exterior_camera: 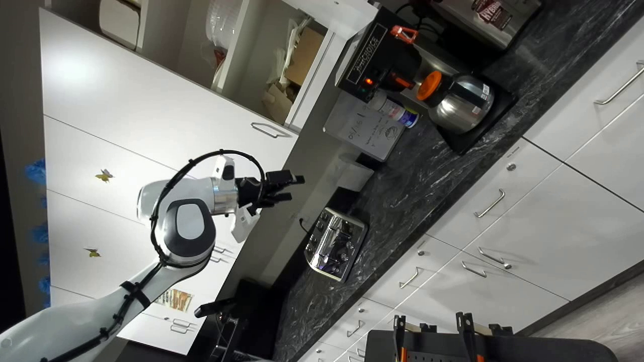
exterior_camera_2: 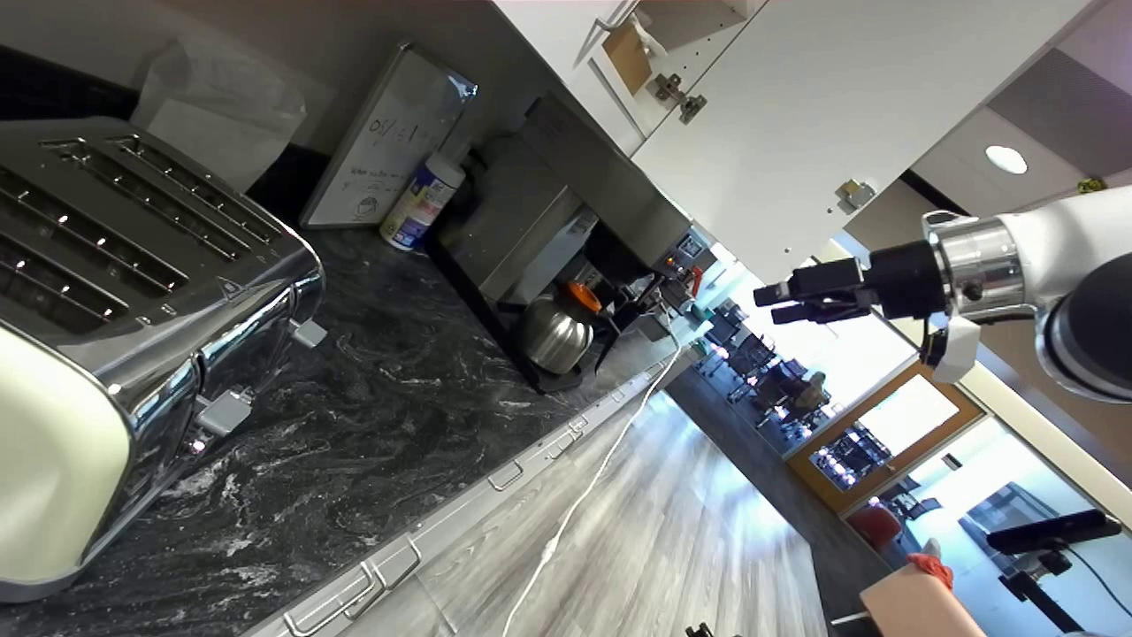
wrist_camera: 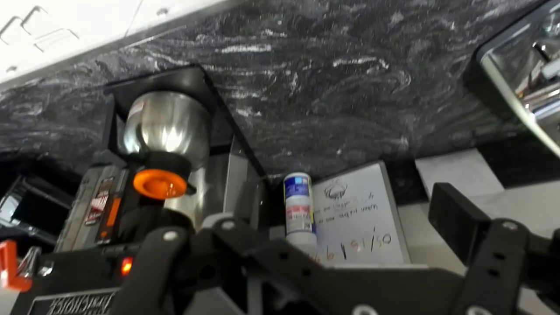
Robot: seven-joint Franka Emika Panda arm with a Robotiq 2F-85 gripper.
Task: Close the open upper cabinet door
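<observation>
The open upper cabinet door (exterior_camera_2: 849, 115) is a tall white panel, swung out from the cabinet. I see its inner side with metal hinge fittings; no green-and-blue sheet shows on it. A white corner at the top of an exterior view (exterior_camera: 342, 15) seems to be part of it. The open cabinet (exterior_camera: 266, 60) has shelves with boxes and bags. My gripper (exterior_camera_2: 768, 306) shows near the door's lower corner; I cannot tell the distance. It also shows (exterior_camera: 294, 188) in front of the closed doors. In the wrist view the gripper (wrist_camera: 350, 214) is open and empty; the door is out of view.
A closed white cabinet door (exterior_camera: 151, 90) with a handle adjoins the open compartment. On the dark counter (exterior_camera: 417, 186) below stand a coffee machine (exterior_camera: 372, 55), a steel carafe (exterior_camera: 463, 103), a wipes canister (wrist_camera: 299, 210), a whiteboard (exterior_camera: 362, 128) and a toaster (exterior_camera: 337, 244).
</observation>
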